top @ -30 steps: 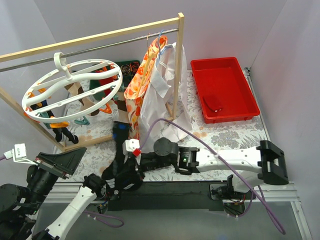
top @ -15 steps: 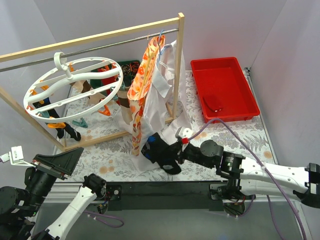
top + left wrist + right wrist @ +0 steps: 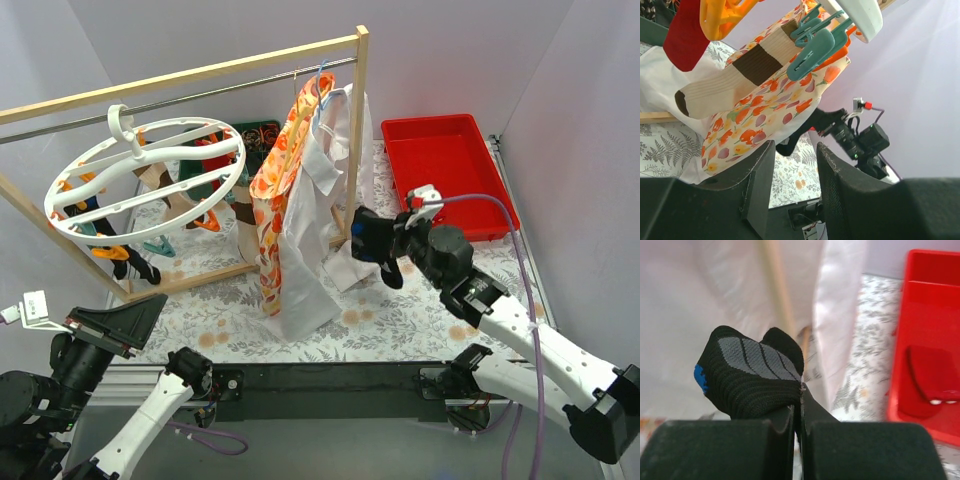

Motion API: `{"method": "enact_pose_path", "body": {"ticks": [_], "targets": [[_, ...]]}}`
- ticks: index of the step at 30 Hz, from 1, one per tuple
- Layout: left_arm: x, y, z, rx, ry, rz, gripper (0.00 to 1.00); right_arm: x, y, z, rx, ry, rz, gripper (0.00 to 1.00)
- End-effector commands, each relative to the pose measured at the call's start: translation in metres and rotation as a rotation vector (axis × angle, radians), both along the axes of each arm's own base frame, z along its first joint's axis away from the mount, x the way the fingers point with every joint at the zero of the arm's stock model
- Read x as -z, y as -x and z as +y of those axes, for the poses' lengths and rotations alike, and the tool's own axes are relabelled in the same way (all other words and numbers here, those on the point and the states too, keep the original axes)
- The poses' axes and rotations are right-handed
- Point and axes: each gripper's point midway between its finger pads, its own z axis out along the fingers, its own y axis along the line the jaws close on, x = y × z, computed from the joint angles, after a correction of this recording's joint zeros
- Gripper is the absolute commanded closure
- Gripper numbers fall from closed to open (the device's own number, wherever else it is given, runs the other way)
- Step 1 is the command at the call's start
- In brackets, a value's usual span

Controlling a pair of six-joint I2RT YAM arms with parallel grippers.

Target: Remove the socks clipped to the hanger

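1. Since a second ago the right pincer [image 3: 368, 240] has swung from the left of the counter [image 3: 400, 320] to its right, carrying a black sock [image 3: 392, 270]
2. Far left, the hanger [image 3: 145, 185] has a red sock [image 3: 685, 32] and a tan-and-brown sock [image 3: 735, 75] clipped on
3. Left pincer [image 3: 795, 152] sits below them, jaws apart, holding nothing
4. Right pincer is clamped tight on the black sock, beside the white shirt [image 3: 320, 200]
5. Far right, the red tray [image 3: 450, 165] holds a loose red sock [image 3: 425, 207]

Bright, diffuse light fills the top view, leaving faint soft shadows on the table [image 3: 400, 320] beneath the hanger [image 3: 140, 160]; in the left wrist view the wall [image 3: 920, 75] right of the hanger washes out pale; the right wrist background blurs
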Motion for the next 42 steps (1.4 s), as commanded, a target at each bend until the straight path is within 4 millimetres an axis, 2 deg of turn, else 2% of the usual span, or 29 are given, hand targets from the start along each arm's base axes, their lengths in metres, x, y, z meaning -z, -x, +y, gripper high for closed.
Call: {"method": "enact_pose_path", "body": {"ticks": [1,2,3,4,5,6,7,8,10,12,13,16,21,22,23,24,25,27,28,29,31,32,34,35,36,37,39,40,42], "targets": [[0.002,-0.009,-0.001,-0.018,-0.035,0.042,0.63,-0.051,-0.048,-0.035,0.149,-0.113,-0.045,0.99],[0.003,-0.01,-0.001,-0.019,-0.038,0.049,0.63,-0.045,-0.06,-0.041,0.177,-0.107,-0.024,0.99],[0.002,-0.009,0.0,-0.02,-0.042,0.046,0.63,-0.056,-0.069,-0.047,0.2,-0.129,-0.031,0.99],[0.002,-0.01,0.0,-0.02,-0.044,0.047,0.63,-0.057,-0.08,-0.063,0.244,-0.136,-0.025,0.99],[0.002,-0.01,0.0,-0.021,-0.05,0.048,0.63,-0.051,-0.091,-0.069,0.269,-0.135,-0.004,0.99],[0.0,-0.011,0.0,-0.024,-0.05,0.046,0.63,-0.055,-0.098,-0.076,0.292,-0.143,-0.004,0.99],[0.0,-0.011,0.0,-0.026,-0.055,0.046,0.64,-0.065,-0.108,-0.091,0.336,-0.151,-0.022,0.99],[-0.001,-0.012,0.001,-0.029,-0.056,0.044,0.64,-0.062,-0.117,-0.097,0.36,-0.142,-0.01,0.99],[-0.004,-0.011,-0.001,-0.022,-0.05,0.037,0.64,-0.071,-0.131,-0.119,0.428,-0.137,-0.024,0.99],[-0.005,-0.009,-0.001,-0.014,-0.048,0.032,0.64,-0.065,-0.144,-0.13,0.468,-0.113,-0.006,0.99],[-0.006,-0.007,0.0,-0.013,-0.05,0.029,0.64,-0.07,-0.15,-0.142,0.503,-0.097,-0.021,0.99],[-0.004,-0.003,0.004,-0.021,-0.042,0.033,0.64,-0.058,-0.167,-0.16,0.572,-0.031,-0.004,0.99],[-0.011,0.005,0.009,-0.024,-0.013,0.0,0.64,-0.035,-0.199,-0.168,0.583,0.043,0.064,0.97],[-0.011,0.006,0.01,-0.025,-0.018,0.002,0.64,-0.034,-0.202,-0.168,0.584,0.05,0.077,0.9],[-0.013,0.007,0.011,-0.029,-0.021,0.002,0.64,-0.022,-0.209,-0.168,0.584,0.069,0.113,0.85],[-0.021,0.01,0.016,-0.045,-0.018,-0.01,0.64,-0.021,-0.209,-0.167,0.584,0.078,0.15,0.79],[-0.021,0.011,0.018,-0.051,-0.022,-0.007,0.65,-0.018,-0.21,-0.167,0.582,0.084,0.172,0.61],[-0.03,0.015,0.025,-0.074,-0.016,-0.028,0.65,-0.009,-0.209,-0.163,0.566,0.091,0.229,0.38],[-0.032,0.017,0.028,-0.083,-0.017,-0.033,0.66,-0.005,-0.207,-0.16,0.549,0.089,0.25,0.24],[-0.034,0.018,0.03,-0.09,-0.014,-0.042,0.66,-0.006,-0.205,-0.158,0.541,0.086,0.257,0.18],[-0.035,0.02,0.035,-0.109,-0.007,-0.053,0.66,-0.002,-0.196,-0.156,0.531,0.088,0.297,0.1],[-0.036,0.02,0.035,-0.11,-0.005,-0.059,0.66,-0.008,-0.19,-0.156,0.529,0.081,0.293,0.1],[-0.037,0.018,0.035,-0.112,-0.003,-0.058,0.66,-0.003,-0.176,-0.147,0.502,0.092,0.318,0.09],[-0.036,0.018,0.034,-0.11,-0.006,-0.054,0.66,-0.015,-0.166,-0.144,0.495,0.085,0.296,0.09],[-0.036,0.016,0.033,-0.11,-0.008,-0.054,0.66,-0.017,-0.159,-0.14,0.485,0.087,0.292,0.09],[-0.037,0.016,0.033,-0.11,-0.008,-0.053,0.66,-0.022,-0.151,-0.127,0.461,0.1,0.275,0.09],[-0.037,0.015,0.034,-0.116,-0.012,-0.056,0.66,-0.035,-0.131,-0.116,0.435,0.122,0.236,0.09],[-0.037,0.015,0.034,-0.12,-0.011,-0.057,0.66,-0.048,-0.116,-0.102,0.416,0.142,0.195,0.09],[-0.036,0.013,0.035,-0.126,-0.011,-0.057,0.66,-0.055,-0.097,-0.087,0.38,0.182,0.175,0.09]]}}
